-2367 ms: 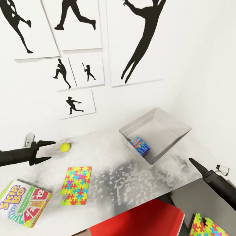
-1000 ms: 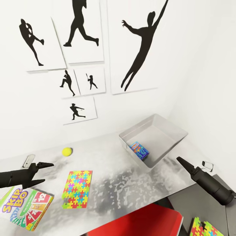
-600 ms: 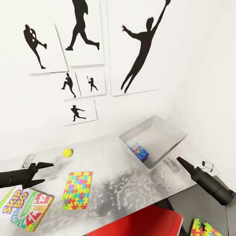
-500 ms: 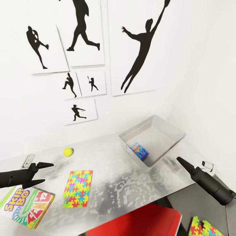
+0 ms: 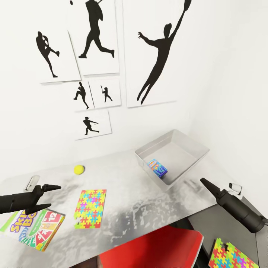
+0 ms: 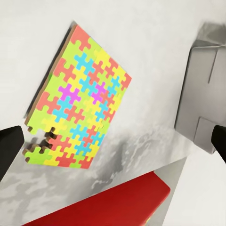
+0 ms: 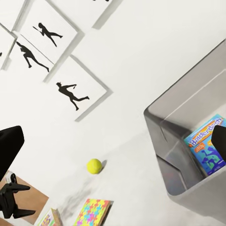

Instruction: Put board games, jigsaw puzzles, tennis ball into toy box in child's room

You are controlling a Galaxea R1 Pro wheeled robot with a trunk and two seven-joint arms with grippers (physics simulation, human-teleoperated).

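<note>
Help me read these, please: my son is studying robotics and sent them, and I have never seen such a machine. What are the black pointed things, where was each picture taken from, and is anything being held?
These are simulator renders of a two-armed robot. The black pointed things are its grippers: the left gripper and the right gripper, both open and holding nothing.

The wide picture comes from a camera on the robot's head, looking down at the table. The other two come from cameras on each wrist, looking along the fingers.

On the table lie a tennis ball, a jigsaw puzzle, a Skip-Bo game box and a grey toy box with a small blue game box inside. Another jigsaw lies lower down, off the table.
</note>
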